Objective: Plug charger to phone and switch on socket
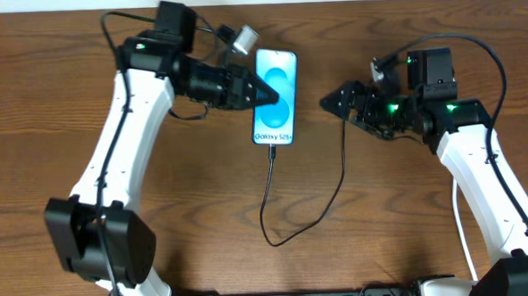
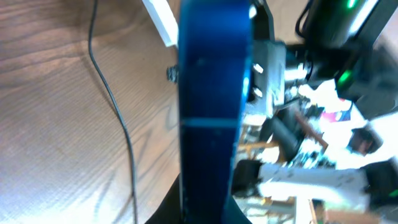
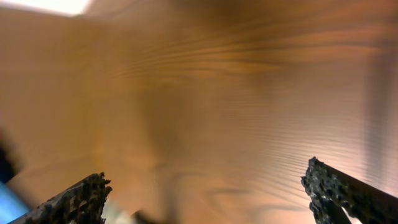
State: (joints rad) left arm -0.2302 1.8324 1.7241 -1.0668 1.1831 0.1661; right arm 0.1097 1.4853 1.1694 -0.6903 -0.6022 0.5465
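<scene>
My left gripper point(image 1: 267, 94) is pinched shut on the phone point(image 1: 277, 76), gripping its left long edge near the middle, with the cyan screen facing up over the table point(image 1: 196, 222). The charger point(image 1: 268, 197) meets the phone's bottom edge, though I cannot tell whether its tip is fully seated, then loops back up toward my right arm. My right gripper point(image 1: 332, 100) hangs just right of the phone, its fingers point(image 3: 74, 202) spread wide over bare wood and holding nothing.
</scene>
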